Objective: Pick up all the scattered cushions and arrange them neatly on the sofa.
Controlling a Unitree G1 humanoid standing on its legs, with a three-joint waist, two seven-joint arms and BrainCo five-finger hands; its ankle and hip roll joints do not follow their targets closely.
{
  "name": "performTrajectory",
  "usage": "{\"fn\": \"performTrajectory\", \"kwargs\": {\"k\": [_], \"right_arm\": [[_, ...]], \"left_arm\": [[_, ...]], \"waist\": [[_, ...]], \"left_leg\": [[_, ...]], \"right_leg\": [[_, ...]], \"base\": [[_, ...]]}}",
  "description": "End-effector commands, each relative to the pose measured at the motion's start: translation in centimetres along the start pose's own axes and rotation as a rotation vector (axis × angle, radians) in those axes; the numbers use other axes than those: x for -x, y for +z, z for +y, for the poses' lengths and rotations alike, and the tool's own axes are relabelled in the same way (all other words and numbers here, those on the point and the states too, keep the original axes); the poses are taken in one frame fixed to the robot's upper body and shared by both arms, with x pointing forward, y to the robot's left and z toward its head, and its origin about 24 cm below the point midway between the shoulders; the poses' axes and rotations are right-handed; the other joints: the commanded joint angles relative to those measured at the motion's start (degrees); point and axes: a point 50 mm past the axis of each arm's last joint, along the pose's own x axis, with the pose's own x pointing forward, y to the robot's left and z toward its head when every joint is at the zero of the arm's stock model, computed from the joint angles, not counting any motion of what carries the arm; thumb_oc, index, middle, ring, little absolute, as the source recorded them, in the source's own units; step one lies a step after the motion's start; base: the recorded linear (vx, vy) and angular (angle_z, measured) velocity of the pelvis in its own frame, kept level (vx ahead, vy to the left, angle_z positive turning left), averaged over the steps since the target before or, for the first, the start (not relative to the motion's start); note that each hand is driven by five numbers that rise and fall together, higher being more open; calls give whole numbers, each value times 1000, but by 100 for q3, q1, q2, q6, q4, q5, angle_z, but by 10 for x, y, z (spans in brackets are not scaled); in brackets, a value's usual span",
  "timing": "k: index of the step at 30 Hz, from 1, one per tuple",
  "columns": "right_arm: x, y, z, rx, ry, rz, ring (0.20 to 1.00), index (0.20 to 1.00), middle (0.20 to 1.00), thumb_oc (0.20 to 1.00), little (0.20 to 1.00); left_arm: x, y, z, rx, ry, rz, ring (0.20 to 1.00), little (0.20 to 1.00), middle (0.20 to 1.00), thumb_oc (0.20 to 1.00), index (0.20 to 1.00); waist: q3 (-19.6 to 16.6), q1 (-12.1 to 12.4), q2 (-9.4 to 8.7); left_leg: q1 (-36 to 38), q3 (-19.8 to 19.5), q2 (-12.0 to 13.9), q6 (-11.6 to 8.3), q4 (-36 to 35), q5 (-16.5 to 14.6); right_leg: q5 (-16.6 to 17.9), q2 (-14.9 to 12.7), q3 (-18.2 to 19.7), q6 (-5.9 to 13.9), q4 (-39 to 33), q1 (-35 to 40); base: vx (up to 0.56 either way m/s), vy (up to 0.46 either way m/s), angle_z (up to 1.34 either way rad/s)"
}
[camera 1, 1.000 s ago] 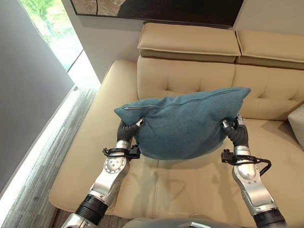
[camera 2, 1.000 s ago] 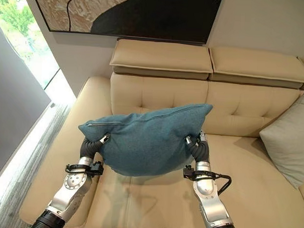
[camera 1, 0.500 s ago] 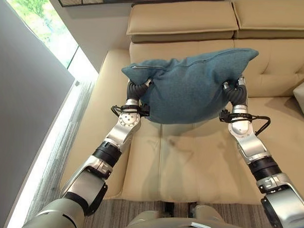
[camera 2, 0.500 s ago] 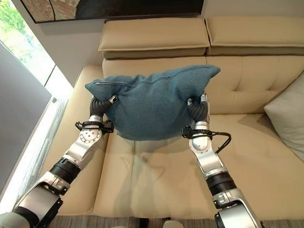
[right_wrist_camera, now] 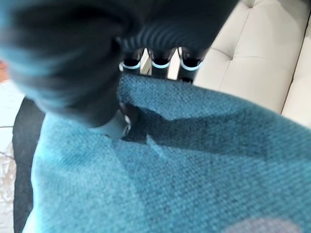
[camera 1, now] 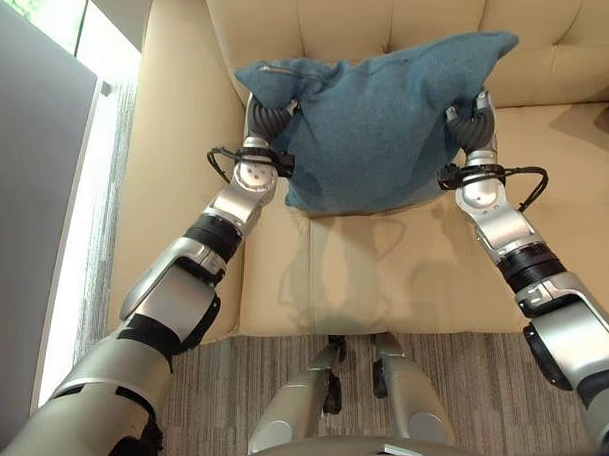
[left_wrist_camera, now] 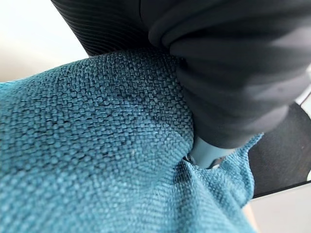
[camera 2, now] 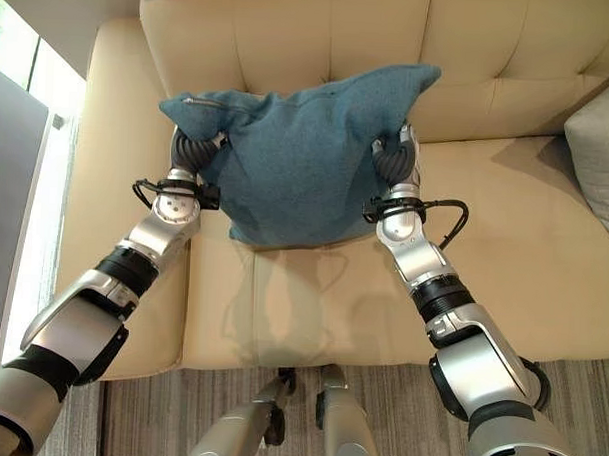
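The cushion (camera 1: pixel 373 120) is teal with a coarse woven texture. The sofa (camera 2: pixel 505 225) is plain beige. The floor (camera 1: pixel 279 387) is grey, streaked wood grain.

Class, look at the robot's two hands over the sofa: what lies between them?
The teal cushion lies between the left hand and right hand, held at its two sides on the beige sofa, as both eye views show.

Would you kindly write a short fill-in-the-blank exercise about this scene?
1. The cushion both hands hold is ____ in colour.
2. The left hand and right hand grip it at opposite ____.
3. The cushion rests on the beige ____.
4. A ____ cushion lies at the sofa's right edge.

Missing words: teal; sides; sofa; grey
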Motion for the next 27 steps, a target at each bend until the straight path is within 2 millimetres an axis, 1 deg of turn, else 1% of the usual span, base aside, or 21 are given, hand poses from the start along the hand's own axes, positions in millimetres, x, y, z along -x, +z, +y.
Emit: {"fn": "performTrajectory", "kwargs": {"k": [1,3,4,5,6,7,8,10,11,12,16,18,20,21,22,23,24,25,27], "right_arm": [[-15,63,19,-133,53,-236,200,200,200,200,200],[-17,64,19,-118,58,-238,200,200,200,200,200],[-20,65,19,-105,55,-241,200,200,200,200,200],[-22,66,18,-94,50,-245,200,200,200,200,200],[-24,69,17,-78,41,-251,200,200,200,200,200],[-29,71,13,-38,20,-257,1000,1000,1000,1000,1000],[-35,72,6,20,-7,-262,1000,1000,1000,1000,1000],[-41,71,-5,71,-31,-257,1000,1000,1000,1000,1000],[-44,67,-15,110,-50,-244,1000,1000,1000,1000,1000],[-45,63,-20,124,-56,-232,1000,1000,1000,1000,1000],[-47,45,-47,187,-95,-179,1000,1000,1000,1000,1000],[-45,34,-61,212,-116,-146,1000,1000,1000,1000,1000],[-40,17,-78,243,-140,-98,1000,1000,1000,1000,1000],[-30,-3,-92,271,-156,-43,1000,1000,1000,1000,1000],[-26,-9,-99,283,-167,-27,1000,1000,1000,1000,1000],[-26,-10,-99,284,-165,-25,1000,1000,1000,1000,1000],[-20,-18,-101,290,-167,-2,1000,1000,1000,1000,1000],[-4,-40,-109,331,-158,51,1000,1000,1000,1000,1000],[15,-58,-113,363,-130,91,1000,1000,1000,1000,1000]], "left_arm": [[-13,68,-30,14,-128,-268,200,200,200,200,200],[-16,67,-26,-16,-122,-259,200,200,200,200,200],[-19,68,-23,-39,-113,-257,407,407,407,407,407],[-21,69,-20,-55,-103,-254,1000,1000,1000,1000,1000],[-23,72,-18,-63,-95,-260,1000,1000,1000,1000,1000],[-28,74,-14,-80,-75,-252,1000,1000,1000,1000,1000],[-32,78,-6,-101,-50,-257,1000,1000,1000,1000,1000],[-35,80,7,-134,-22,-264,1000,1000,1000,1000,1000],[-38,79,21,-149,9,-262,1000,1000,1000,1000,1000],[-39,78,27,-150,25,-257,1000,1000,1000,1000,1000],[-41,69,65,-160,108,-221,1000,1000,1000,1000,1000],[-38,59,84,-136,151,-188,1000,1000,1000,1000,1000],[-33,47,104,-118,194,-158,1000,1000,1000,1000,1000],[-24,28,122,-87,241,-110,1000,1000,1000,1000,1000],[-20,22,127,-75,255,-97,1000,1000,1000,1000,1000],[-20,21,126,-75,254,-95,1000,1000,1000,1000,1000],[-16,15,130,-67,264,-83,1000,1000,1000,1000,1000],[-3,-5,136,-68,272,-47,1000,1000,1000,1000,1000],[14,-25,139,-55,270,-14,1000,1000,1000,1000,1000]], "waist": [[-364,58,-156],[-367,44,-147],[-399,39,-137],[-423,39,-133],[-437,35,-134],[-470,34,-138],[-493,36,-138],[-527,43,-144],[-552,54,-136],[-565,54,-136],[-642,47,-127],[-667,49,-128],[-692,52,-124],[-714,60,-131],[-737,55,-134],[-746,56,-131],[-751,57,-134],[-797,65,-145],[-837,67,-163]], "left_leg": [[-100,155,522,-666,18,-197],[-197,155,517,-683,18,-171],[-259,166,520,-698,18,-183],[-304,174,515,-703,18,-180],[-336,179,512,-712,18,-174],[-371,177,510,-724,18,-173],[-379,170,514,-727,18,-176],[-394,159,504,-732,18,-164],[-347,152,507,-734,18,-200],[-336,153,505,-733,18,-207],[-325,165,495,-733,18,-206],[-303,165,501,-734,18,-220],[-274,172,505,-729,18,-228],[-216,175,511,-723,18,-271],[-226,176,507,-720,18,-249],[-224,175,507,-720,18,-251],[-209,177,511,-719,18,-259],[-142,172,525,-714,18,-284],[-79,163,537,-704,18,-314]], "right_leg": [[-621,-367,-125,666,236,152],[-594,-366,-117,670,222,63],[-585,-367,-115,678,213,-3],[-575,-365,-120,684,200,-41],[-561,-365,-121,692,188,-70],[-534,-369,-132,701,162,-97],[-525,-370,-127,708,146,-105],[-502,-376,-130,714,117,-102],[-528,-376,-124,712,115,-61],[-530,-374,-125,713,112,-49],[-511,-383,-131,716,93,-28],[-513,-382,-133,718,84,-5],[-517,-381,-138,717,77,25],[-554,-370,-142,707,81,86],[-542,-373,-155,707,74,82],[-543,-373,-155,707,73,85],[-550,-372,-158,704,71,102],[-576,-365,-180,691,66,162],[-605,-358,-181,675,55,231]], "base": [[0,0,0],[-1,-2,-5],[12,-2,-4],[22,-8,-3],[0,0,0],[34,-22,-2],[0,0,0],[24,-12,-1],[60,-22,-3],[58,-20,-2],[16,-5,-1],[0,0,0],[24,-10,1],[42,-13,2],[32,-11,1],[0,0,0],[34,-21,1],[51,-32,3],[50,-27,3]]}}
